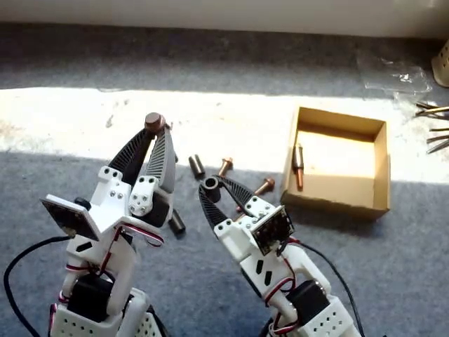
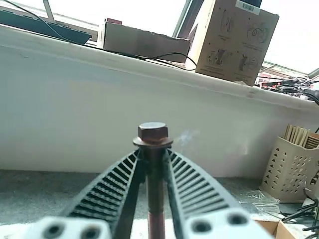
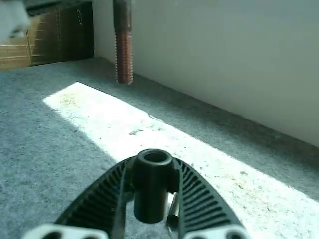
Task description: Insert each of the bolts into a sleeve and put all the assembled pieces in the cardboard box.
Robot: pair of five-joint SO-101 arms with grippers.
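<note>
Left gripper [image 1: 156,131]: pinching upright bolt [image 1: 153,121], well apart from cardboard box [image 1: 337,203]. Right gripper [image 1: 212,189]: clamped on black sleeve [image 1: 210,184], nearer cardboard box.

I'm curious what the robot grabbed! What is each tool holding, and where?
Left tool pinches the copper-coloured metal bolt on its shank, just below the head. Right tool grips the black tube-shaped sleeve by its sides.
</note>
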